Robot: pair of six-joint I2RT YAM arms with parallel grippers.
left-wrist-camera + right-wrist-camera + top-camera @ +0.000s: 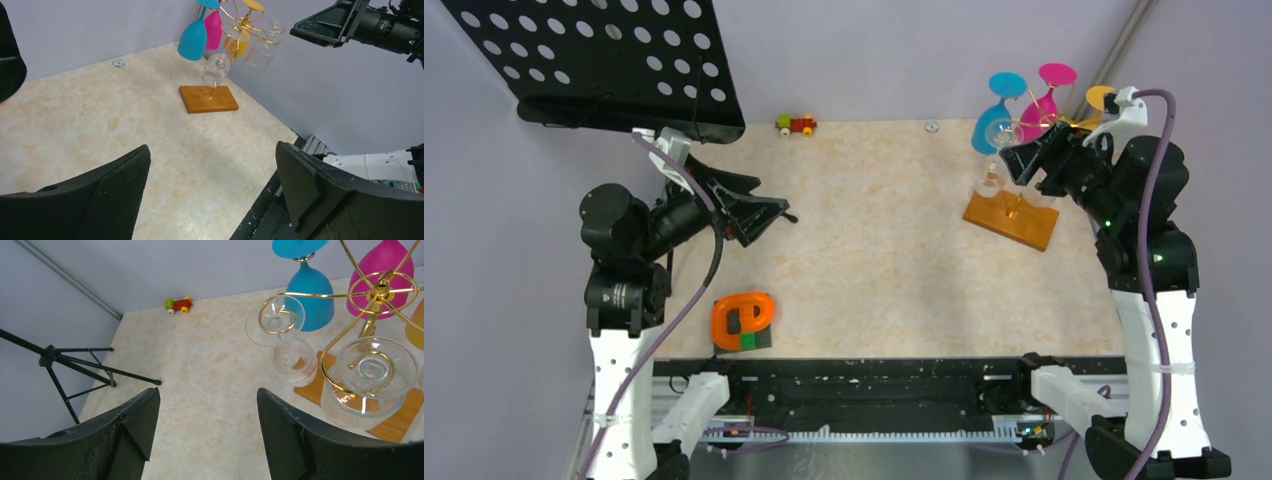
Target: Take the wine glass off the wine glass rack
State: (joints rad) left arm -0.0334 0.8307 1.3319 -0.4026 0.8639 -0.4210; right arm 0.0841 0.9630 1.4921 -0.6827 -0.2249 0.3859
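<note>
beige tabletop (pixel 210 390), wine glass (pixel 294 360) beyond spread right jaws (apart)

— Walls?
— Plain pale lilac-grey walls (pixel 874 50), closing round the left, top and right of the overhead view. Crossed by a thin grey pipe (pixel 70 282) slanting down the upper left of the right wrist view.
— Underneath?
— Beige marbled tabletop (pixel 874 250), filling the middle of the frame; bounded along the bottom by a black rail (pixel 874 385).
— Furniture?
— Black perforated music stand (pixel 604 60), upper left of the overhead view. Propped on thin tripod legs (pixel 75 365), one foot on the tabletop.
— Light?
— Soft and even; shadows faint.
</note>
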